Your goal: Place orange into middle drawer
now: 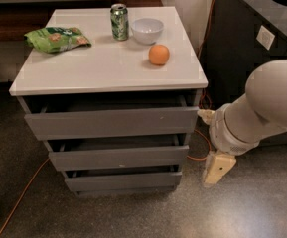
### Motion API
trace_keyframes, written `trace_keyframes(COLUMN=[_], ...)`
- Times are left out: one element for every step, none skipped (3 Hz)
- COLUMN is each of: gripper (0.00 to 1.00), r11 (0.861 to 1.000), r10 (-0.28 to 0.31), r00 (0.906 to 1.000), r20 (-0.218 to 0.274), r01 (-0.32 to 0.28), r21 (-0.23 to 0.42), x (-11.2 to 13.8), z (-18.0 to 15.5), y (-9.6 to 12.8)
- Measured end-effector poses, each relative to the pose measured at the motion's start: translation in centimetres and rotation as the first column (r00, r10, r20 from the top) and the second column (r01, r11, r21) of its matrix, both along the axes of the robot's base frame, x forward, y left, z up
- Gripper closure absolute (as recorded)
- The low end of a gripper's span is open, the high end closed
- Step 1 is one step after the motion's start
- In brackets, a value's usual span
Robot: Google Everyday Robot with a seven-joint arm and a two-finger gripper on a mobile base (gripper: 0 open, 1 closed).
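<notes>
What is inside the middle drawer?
The middle drawer is slightly open; its visible strip is dark, showing nothing. The top drawer covers the rest. The orange lies on the tabletop; the gripper hangs low, to the right.

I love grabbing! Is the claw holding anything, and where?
Nothing. The claw hangs low beside the grey drawer cabinet; the small round orange fruit sits untouched on its top.

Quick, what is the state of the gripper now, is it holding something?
Gripper: low, right of the drawer cabinet; open. The orange lies on the cabinet top, not held.
</notes>
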State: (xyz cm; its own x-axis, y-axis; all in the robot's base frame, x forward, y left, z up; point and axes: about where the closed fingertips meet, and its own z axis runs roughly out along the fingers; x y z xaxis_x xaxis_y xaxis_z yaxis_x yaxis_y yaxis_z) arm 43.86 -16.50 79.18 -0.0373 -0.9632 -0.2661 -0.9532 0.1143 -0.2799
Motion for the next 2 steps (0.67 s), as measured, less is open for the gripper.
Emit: trace_keyframes(gripper=[0.0,0.0], r11=[0.998,0.996], r10=[0.035,0.039], r00=[0.9994,0.9987], r20=[0.008,0.033], r01=[-0.035,-0.037], r21=[-0.046,-0.078], x=[0.6,1.1], z=[-6.4,-7.7], y=[1.8,1.4])
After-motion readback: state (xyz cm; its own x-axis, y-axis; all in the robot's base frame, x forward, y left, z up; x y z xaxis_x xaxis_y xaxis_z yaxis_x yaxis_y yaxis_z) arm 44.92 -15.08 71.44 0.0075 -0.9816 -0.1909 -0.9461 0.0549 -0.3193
